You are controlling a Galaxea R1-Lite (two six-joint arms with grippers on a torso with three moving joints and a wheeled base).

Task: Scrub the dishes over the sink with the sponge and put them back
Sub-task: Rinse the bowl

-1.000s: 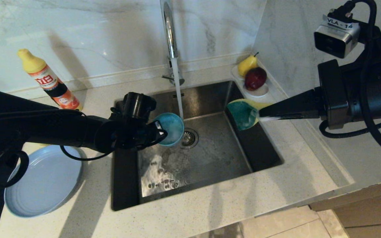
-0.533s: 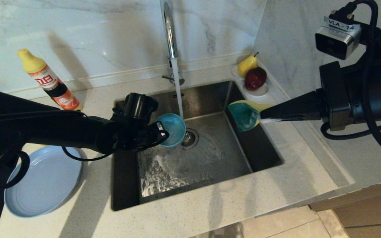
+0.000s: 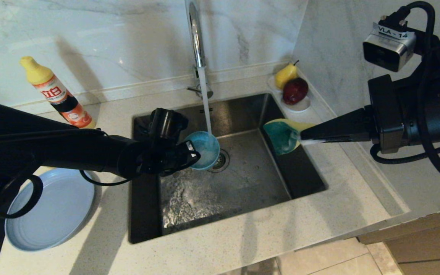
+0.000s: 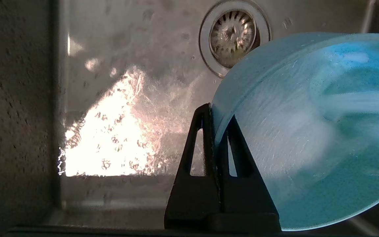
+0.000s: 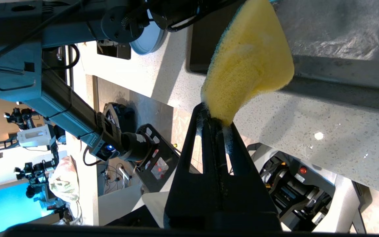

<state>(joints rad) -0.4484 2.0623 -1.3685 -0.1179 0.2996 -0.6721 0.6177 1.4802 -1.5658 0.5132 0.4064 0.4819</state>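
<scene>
Plate (image 3: 50, 208) sits near-left on the counter (image 3: 243, 240). Over the sink (image 3: 243, 179), the left gripper (image 3: 194, 154) pinches the teal bowl's (image 3: 206, 149) rim, tilted under the running tap (image 3: 195, 34). Right of it, the right gripper (image 3: 301, 136) clamps the sponge (image 3: 283, 133) above the sink's right edge. Far right, fruit (image 3: 290, 82).

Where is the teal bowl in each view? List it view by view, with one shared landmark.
Head: teal bowl mid-frame over the sink, under the tap stream, in the left gripper.
Left wrist: bowl fills the right side, rim pinched.
Right wrist: not in it.
Shared landmark: drain strainer beside the bowl.
</scene>
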